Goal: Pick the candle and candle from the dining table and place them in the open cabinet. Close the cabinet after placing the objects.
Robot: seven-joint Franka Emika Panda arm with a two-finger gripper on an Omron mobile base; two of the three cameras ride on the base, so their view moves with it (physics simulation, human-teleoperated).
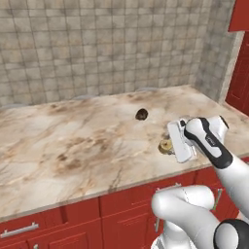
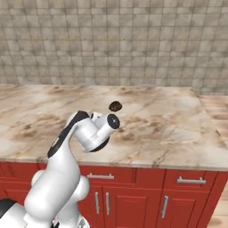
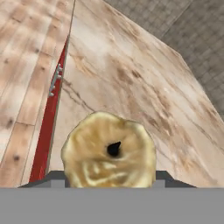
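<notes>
Candle, golden-tan, squat, sits between your gripper jaws, part open around it above the counter. Expect light, rigid, slippery wax (judged); clamp its round sides.

I find no writing, label, brand, number or sign to read here: none on the marble-veined top, the tiled wall or the red fronts; the arm's black band has a small white marking, too small to read.

A rendered home kitchen: marble-veined tabletop over red drawer fronts, grey tiled wall, wooden plank floor.
</notes>
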